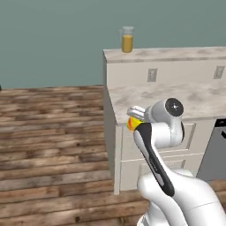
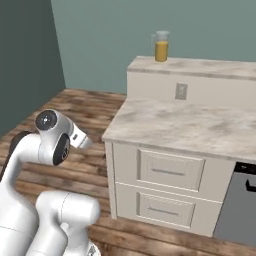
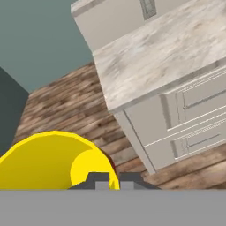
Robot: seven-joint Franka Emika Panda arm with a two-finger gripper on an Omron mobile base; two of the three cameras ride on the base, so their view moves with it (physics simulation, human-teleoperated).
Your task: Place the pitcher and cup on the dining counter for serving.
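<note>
The clear glass pitcher (image 1: 127, 39) (image 2: 161, 46) with orange liquid stands upright at the left end of the raised dining counter (image 1: 176, 54) (image 2: 200, 67). The yellow cup (image 1: 132, 124) (image 3: 48, 161) with red marking is in my gripper (image 1: 133, 120) (image 3: 114, 182), which is shut on it. I hold it in the air just off the left corner of the lower marble worktop (image 1: 176, 98) (image 2: 185, 125) (image 3: 154, 57), about level with its edge. The cup fills the lower left of the hand view, and my hand partly hides it in the left base view.
Below the worktop are cream drawers (image 2: 170, 172) (image 3: 194, 114), and a dark appliance front (image 1: 214, 152) (image 2: 240, 200) lies to their right. Outlets (image 1: 152, 75) (image 2: 181, 91) sit in the half-wall. Wooden floor (image 1: 53, 132) lies open to the left.
</note>
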